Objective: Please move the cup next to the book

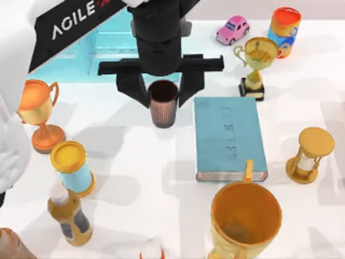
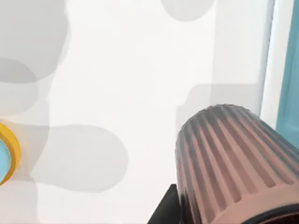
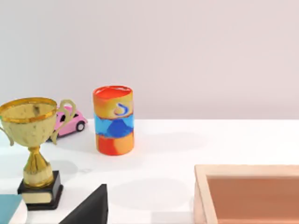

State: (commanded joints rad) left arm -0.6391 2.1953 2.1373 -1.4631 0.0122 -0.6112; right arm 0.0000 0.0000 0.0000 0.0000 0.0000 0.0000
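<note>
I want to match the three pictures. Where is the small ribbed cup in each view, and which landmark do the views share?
Top view: the cup stands upper middle, between the left pincer's fingers, just left of the book.
Left wrist view: the cup is close up, lower right corner.
Right wrist view: not in it.
Shared landmark: the book's teal edge, which also peeks in on the right wrist view.

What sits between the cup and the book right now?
A black gripper finger: in the top view it separates the cup, held in the left gripper, from the book.
</note>
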